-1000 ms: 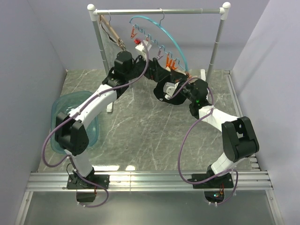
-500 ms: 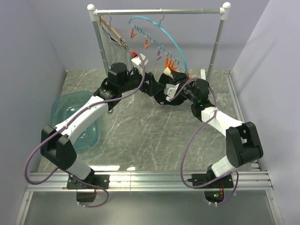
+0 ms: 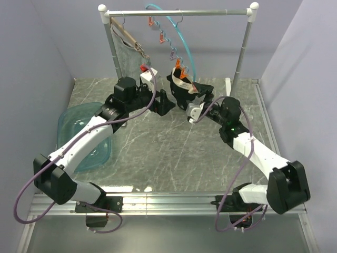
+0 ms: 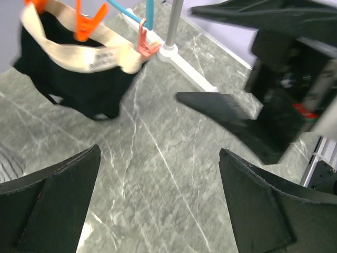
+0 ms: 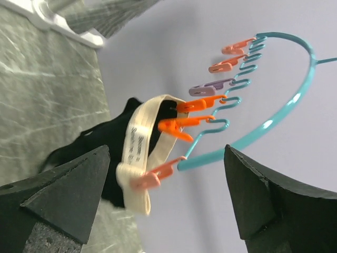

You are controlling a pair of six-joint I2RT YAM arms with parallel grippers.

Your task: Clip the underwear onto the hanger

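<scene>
Underwear (image 4: 79, 79) hangs by its pale waistband from the orange clips at the lower end of the hanger (image 5: 269, 122), above the tabletop (image 3: 158, 142). Left gripper (image 4: 158, 158) and right gripper (image 5: 167, 153) sit either side of that hanger end, fingers spread, holding nothing.
</scene>
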